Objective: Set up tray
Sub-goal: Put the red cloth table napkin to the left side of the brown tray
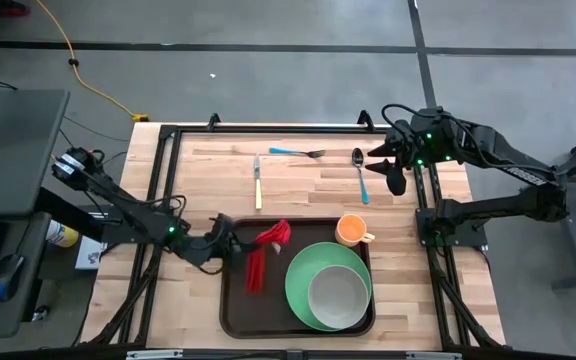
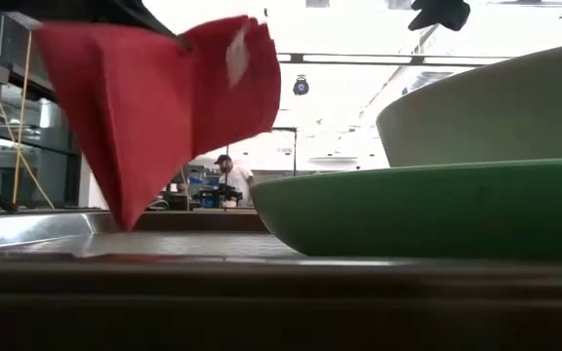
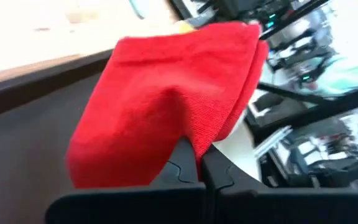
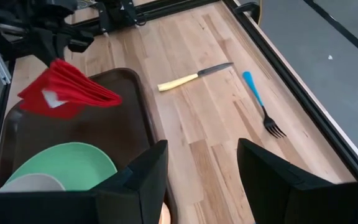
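Holding a red napkin (image 1: pixel 271 236) pinched in the left gripper (image 1: pixel 230 240) over the tray (image 1: pixel 236 300), near the plate (image 1: pixel 303 290), likely for laying down; right gripper (image 1: pixel 393 172) waiting agape beyond the tray, above the spoon (image 1: pixel 359 170).

We see the tray (image 1: pixel 232 300), dark brown, rectangular, round-cornered with raised rim, lying flat at the table's six o'clock edge.

Red napkin (image 2: pixel 159 107) hangs from the left end effector (image 3: pixel 194 165) in low view.
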Robot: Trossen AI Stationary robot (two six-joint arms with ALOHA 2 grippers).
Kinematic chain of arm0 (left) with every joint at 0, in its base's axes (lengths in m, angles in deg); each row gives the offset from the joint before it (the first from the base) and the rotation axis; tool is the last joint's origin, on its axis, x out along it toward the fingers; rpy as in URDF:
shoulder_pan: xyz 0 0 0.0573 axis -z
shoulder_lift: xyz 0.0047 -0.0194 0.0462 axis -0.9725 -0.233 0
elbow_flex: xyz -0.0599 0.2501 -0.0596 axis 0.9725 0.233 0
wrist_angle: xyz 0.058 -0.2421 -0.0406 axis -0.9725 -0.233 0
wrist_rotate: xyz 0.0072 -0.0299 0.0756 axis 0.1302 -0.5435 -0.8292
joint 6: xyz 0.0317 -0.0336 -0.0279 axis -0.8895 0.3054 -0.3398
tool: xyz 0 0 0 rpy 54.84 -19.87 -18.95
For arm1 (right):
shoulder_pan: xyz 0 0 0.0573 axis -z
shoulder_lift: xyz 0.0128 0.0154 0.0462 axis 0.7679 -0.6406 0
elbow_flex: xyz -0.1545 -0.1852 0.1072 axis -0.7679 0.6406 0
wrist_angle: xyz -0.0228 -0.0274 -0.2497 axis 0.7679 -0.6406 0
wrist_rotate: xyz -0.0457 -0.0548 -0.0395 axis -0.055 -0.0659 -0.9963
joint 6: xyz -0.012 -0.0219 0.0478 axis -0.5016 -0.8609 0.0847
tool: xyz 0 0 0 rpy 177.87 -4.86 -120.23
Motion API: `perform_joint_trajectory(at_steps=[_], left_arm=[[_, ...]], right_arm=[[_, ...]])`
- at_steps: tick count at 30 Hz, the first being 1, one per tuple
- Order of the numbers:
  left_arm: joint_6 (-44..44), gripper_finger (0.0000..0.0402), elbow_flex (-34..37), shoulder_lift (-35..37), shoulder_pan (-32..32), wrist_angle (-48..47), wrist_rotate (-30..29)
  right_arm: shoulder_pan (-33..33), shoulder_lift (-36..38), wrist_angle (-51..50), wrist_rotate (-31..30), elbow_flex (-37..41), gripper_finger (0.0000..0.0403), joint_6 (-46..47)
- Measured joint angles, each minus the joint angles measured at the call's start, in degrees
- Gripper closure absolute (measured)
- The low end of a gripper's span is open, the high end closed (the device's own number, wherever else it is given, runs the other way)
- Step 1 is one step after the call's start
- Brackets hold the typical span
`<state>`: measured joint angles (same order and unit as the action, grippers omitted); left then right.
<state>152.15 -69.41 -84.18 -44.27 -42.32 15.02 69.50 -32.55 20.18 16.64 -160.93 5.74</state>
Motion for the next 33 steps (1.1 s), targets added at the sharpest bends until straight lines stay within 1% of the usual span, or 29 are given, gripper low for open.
perform_joint_trajectory(at_steps=[5,8,10,15,18,21,23,26,30,33], left_arm=[[0.4,0.0388,1.0,0.0,3.9,1.9,-2.4],[3.4,0.0388,3.0,0.0,6.0,3.2,-5.2],[6.1,0.0388,4.6,0.0,7.1,3.9,-5.8],[7.1,0.0388,9.0,0.0,8.4,12.3,-7.4],[3.5,0.0388,10.3,0.0,8.3,18.4,-6.0],[2.4,0.0388,10.3,-1.1,8.3,20.8,-4.2],[3.8,0.0388,10.3,-3.1,8.3,20.9,-3.7],[6.1,0.0388,10.3,-8.0,8.3,26.3,-2.7],[5.5,0.0388,10.0,-17.1,8.3,40.7,-3.1],[4.3,0.0389,8.2,-24.4,8.3,49.7,-3.8]], right_arm=[[0.0,0.0,0.0,0.0,0.0,0.0233,-0.4],[0.0,0.0,0.0,0.0,0.0,0.0233,-0.4],[0.0,0.0,0.0,0.0,0.0,0.0233,-0.4],[0.0,0.0,0.0,0.0,0.0,0.0233,-0.1],[0.0,0.0,0.0,0.0,0.0,0.0233,-0.1],[0.0,0.0,0.0,0.0,0.0,0.0233,0.0],[0.0,0.0,0.0,0.0,0.0,0.0233,0.0],[0.0,0.0,0.0,0.0,0.0,0.0233,0.4],[0.0,0.0,0.0,0.0,0.0,0.0233,0.6],[0.0,0.0,0.0,0.0,0.0,0.0233,0.6]])
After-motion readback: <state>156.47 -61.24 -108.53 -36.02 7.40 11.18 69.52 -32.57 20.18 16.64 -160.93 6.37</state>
